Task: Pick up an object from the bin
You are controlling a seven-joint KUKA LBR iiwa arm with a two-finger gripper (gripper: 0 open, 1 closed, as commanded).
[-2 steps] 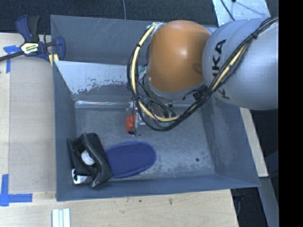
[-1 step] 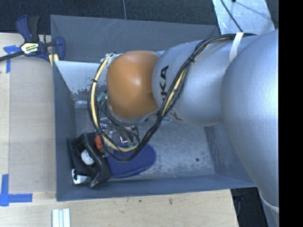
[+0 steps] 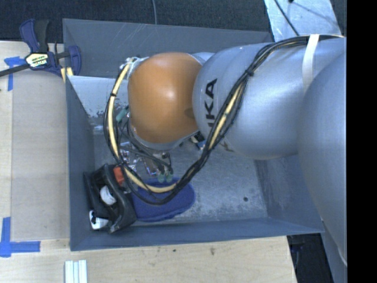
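grey metal bin (image 3: 235, 181): gripper (image 3: 146, 165) sits low inside, open or closed i cannot tell. touching its underside a blue soft thing (image 3: 172, 205), a black-and-white object (image 3: 107, 202) just left of it; the lift looks not yet done.

Oblique overhead view onto bin (image 3: 247, 187)

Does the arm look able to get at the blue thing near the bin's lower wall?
Probably yes: the gripper hangs just above the blue thing, no other thing on it; a black thing crowds its left side.
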